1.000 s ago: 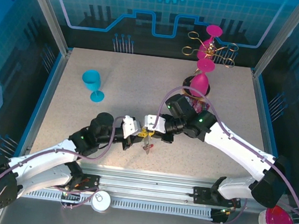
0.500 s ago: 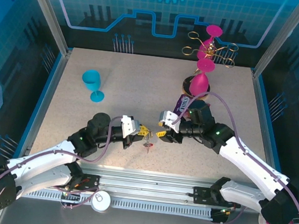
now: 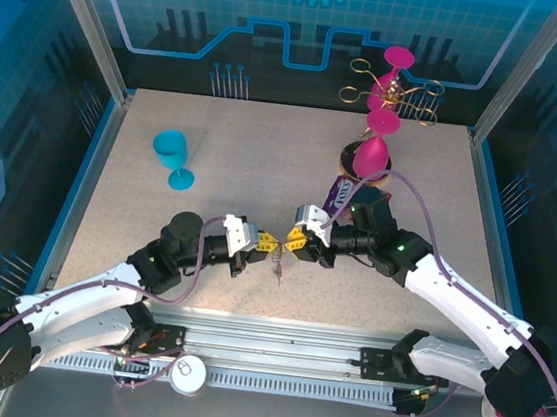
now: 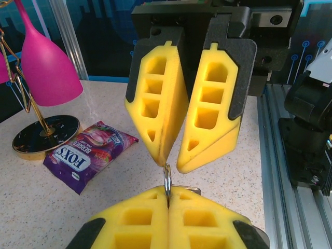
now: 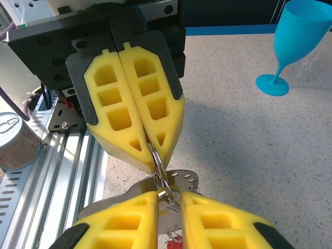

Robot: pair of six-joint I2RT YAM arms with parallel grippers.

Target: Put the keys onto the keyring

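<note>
**Two robot arms met over a keyring at the front of the desk**

Seen from above, the left arm [image 3: 98, 294] and the right arm [image 3: 450, 289] reached in from the near corners. Their yellow-padded jaws came nose to nose above the speckled desk [image 3: 264, 157], near its front centre.

The keyring [image 4: 167, 182] was between the two arms, lifted off the desk. The left jaws were closed, and their pads [image 4: 140, 223] pinched one thin silver ring of it edge-on. The right wrist camera also showed this grip. There the ring [image 5: 159, 167] ran down from the tips of the closed left pads [image 5: 129, 114] to a small cluster of silver bits.

The right jaws stood only narrowly apart. That cluster sat in the slim gap between their pads [image 5: 124, 223]. The pictures did not show whether the pads actually pressed on it.

The keys [image 3: 278, 265] hung just below the meeting point as a thin dangling shape. A glimpse of red showed at the bottom of the right wrist view.

Further back were a blue goblet [image 3: 172, 156] on the left and a pink goblet [image 3: 373, 151] by a gold wire rack [image 3: 393, 89] on the right. A purple snack packet [image 4: 88, 153] lay flat beside the rack's dark round base.
</note>
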